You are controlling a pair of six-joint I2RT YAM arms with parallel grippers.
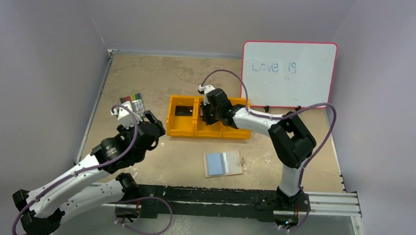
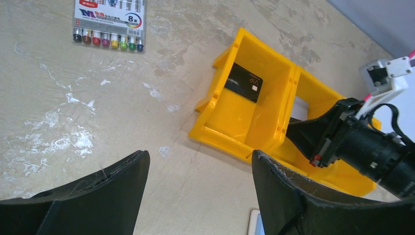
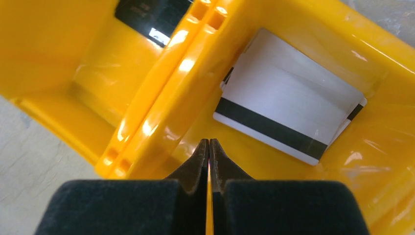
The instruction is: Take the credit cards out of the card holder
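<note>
My right gripper (image 3: 209,147) is pinched together on nothing, over the middle bin of the yellow plastic three-compartment tray (image 3: 161,98). The white striped cards (image 3: 288,103) lie at its 1 o'clock. From above, the flat bifold card holder (image 1: 223,164) lies open on the table at the gripper's 6 o'clock, blue panels up, long axis 9-to-3, nearer this arm. Left gripper (image 2: 199,155) gapes wide, empty, beside the tray. The path back looks unobstructed to me. I can't tell whether any card is left inside.

From above, the right gripper (image 1: 201,116) hides the tray's (image 1: 181,132) middle. The whiteboard's (image 1: 302,84) second line is too small to read. The white card (image 3: 293,98) mostly covers a second card (image 3: 354,111).
</note>
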